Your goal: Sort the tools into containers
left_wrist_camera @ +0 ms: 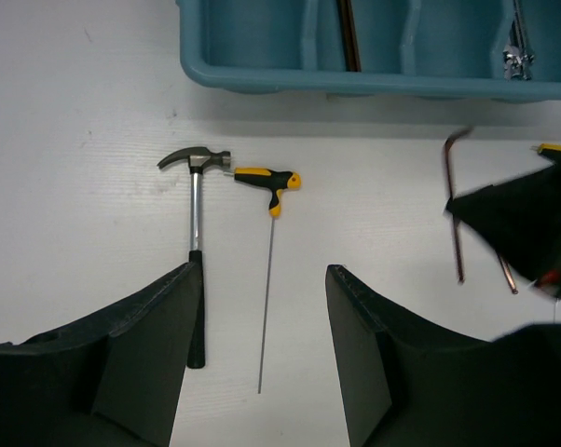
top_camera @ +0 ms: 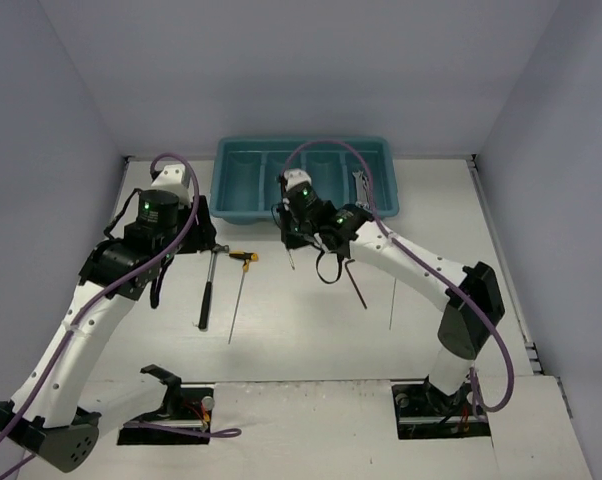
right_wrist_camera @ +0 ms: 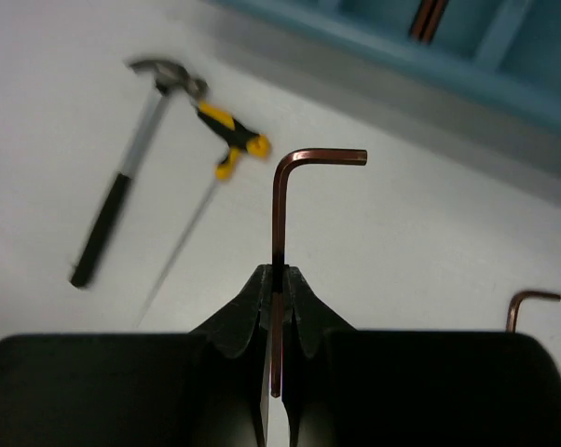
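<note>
Tray of teal plastic, rectangular with a rolled rim and four long narrow compartments [top_camera: 226, 200], sits at the far side of the white table [top_camera: 311, 350]. A silver wrench [top_camera: 359, 185] lies in its rightmost compartment and a reddish-brown hex key [left_wrist_camera: 348, 37] in an inner one, so the sorting is partly done.

The left gripper [left_wrist_camera: 262, 275] hangs with its jaws apart and nothing between them, above the black-handled, steel-headed hammer [top_camera: 208, 290] and the thin T-handle driver with a yellow-black grip [top_camera: 243, 258]. Both lie on the table side by side.

The step in hand belongs to the right gripper [right_wrist_camera: 277, 279]. Its jaws are clamped tight on the shank of a dark reddish-brown L-shaped hex key [right_wrist_camera: 279, 223], near the tray's front wall but outside it. The key's long axis runs across the fingertips, crosswise to the gripper. The bend is at the upper end, and the short leg turns off to the right in the wrist view.

The next move, as I judge it, is to carry this key over the rim to the compartment holding its twin. The shank should be turned parallel to the dividers before release so the short leg does not catch on a wall. Another L-shaped hex key [top_camera: 356, 283] waits on the table beside the right arm.
</note>
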